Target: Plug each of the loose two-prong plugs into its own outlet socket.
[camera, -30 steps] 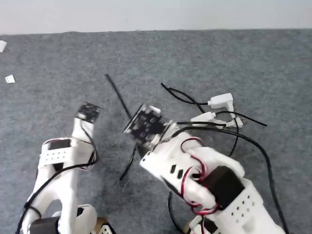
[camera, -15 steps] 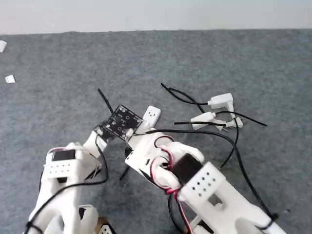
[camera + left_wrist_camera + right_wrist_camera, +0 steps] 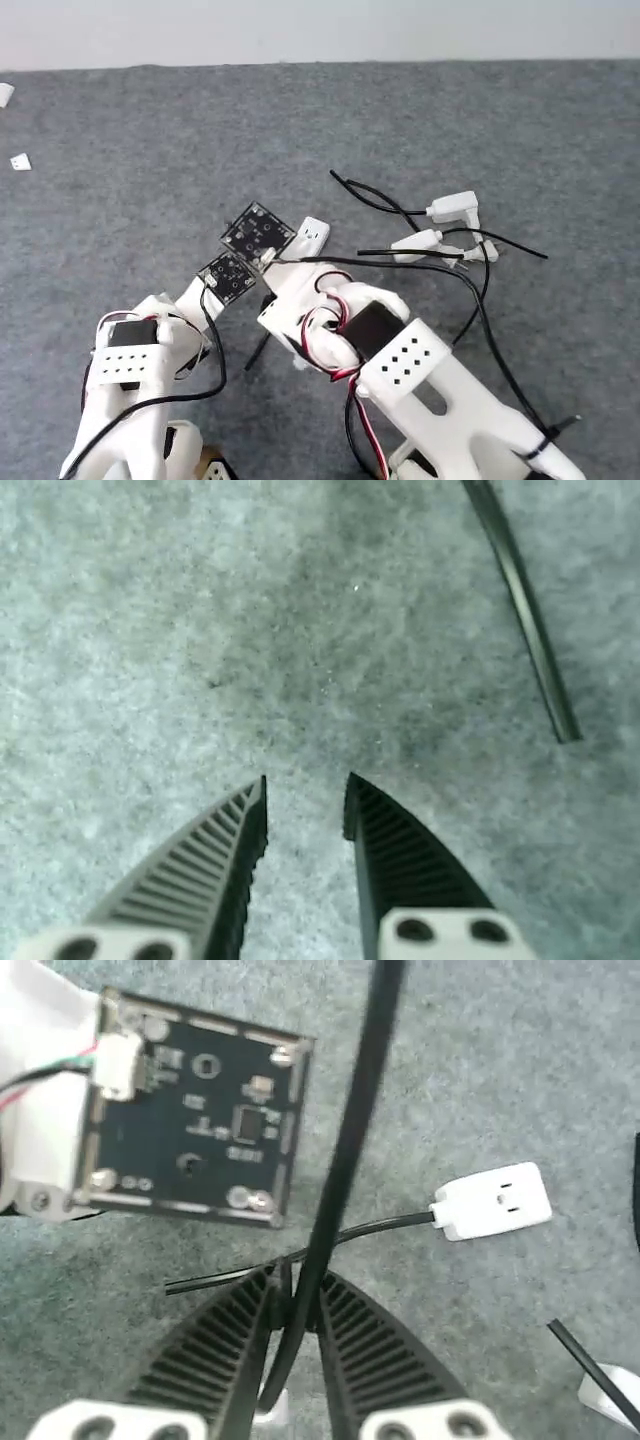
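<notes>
left arm (image 3: 128, 365) stands at the near left of the grey carpet (image 3: 120, 130), wrist pitched down and forward. left gripper (image 3: 305, 792) hangs just above the carpet, jaws a narrow gap apart with nothing between them; a thin black cord (image 3: 520, 610) lies ahead of it, not touching. right arm (image 3: 410, 365) reaches diagonally from the near right toward the centre, its wrist just beside the left arm's. right gripper (image 3: 300, 1278) has its jaws drawn almost together on a thicker black cable, which crosses at their tips; the socket cord lies on the carpet beyond them. outlet socket (image 3: 313, 236) lies on the carpet near the right wrist, at the end of that cord. count: two arms, two wrist circuit boards (image 3: 258, 232), one outlet socket by the grippers, three white connector bodies (image 3: 452, 208) clustered well to the right among looping black cords; whether these are plugs or sockets cannot be told. change over the last second: the left wrist has moved in toward the centre, beside the right wrist; the right arm has swung leftward; the straight cord end seen beyond the boards before is now covered by them; the right-hand cluster has not shifted.
</notes>
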Controlling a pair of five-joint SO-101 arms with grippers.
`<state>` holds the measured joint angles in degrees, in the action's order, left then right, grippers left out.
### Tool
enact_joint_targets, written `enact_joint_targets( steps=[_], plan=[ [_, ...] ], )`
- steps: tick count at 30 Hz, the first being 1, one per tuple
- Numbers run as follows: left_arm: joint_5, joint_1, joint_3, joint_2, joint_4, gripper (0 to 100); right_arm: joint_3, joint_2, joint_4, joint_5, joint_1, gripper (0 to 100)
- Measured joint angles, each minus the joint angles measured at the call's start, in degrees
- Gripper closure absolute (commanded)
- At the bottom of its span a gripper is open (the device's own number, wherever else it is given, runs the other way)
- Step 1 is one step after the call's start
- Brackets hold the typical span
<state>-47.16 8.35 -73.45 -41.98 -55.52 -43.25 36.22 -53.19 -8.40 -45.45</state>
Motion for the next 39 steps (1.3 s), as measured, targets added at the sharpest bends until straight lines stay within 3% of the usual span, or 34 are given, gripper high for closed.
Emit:
enact_joint_targets(
  steps=[10, 16, 19, 31, 39],
  plan=[
    [2.20, 2.29, 0.00, -0.53, 0.88, 89, -2.02, 0.09, 3.87, 1.58, 4.13, 98.3],
    [3.87, 4.04, 0.00, -0.53, 0.88, 89, -3.34, -4.92, 11.08, 2.37, 6.15, 83.3],
    [5.27, 5.45, 0.00, -0.53, 2.11, 89, -3.34, -6.07, 11.52, 2.90, 8.09, 82.5],
    [7.30, 6.51, 0.00, -0.53, 3.34, 89, -5.36, 8.09, -0.97, 5.98, 7.82, 85.5],
    [7.30, 6.51, 0.00, -0.53, 3.34, 89, -24.62, 8.53, 14.33, 9.32, 0.62, 85.7]
  ],
)
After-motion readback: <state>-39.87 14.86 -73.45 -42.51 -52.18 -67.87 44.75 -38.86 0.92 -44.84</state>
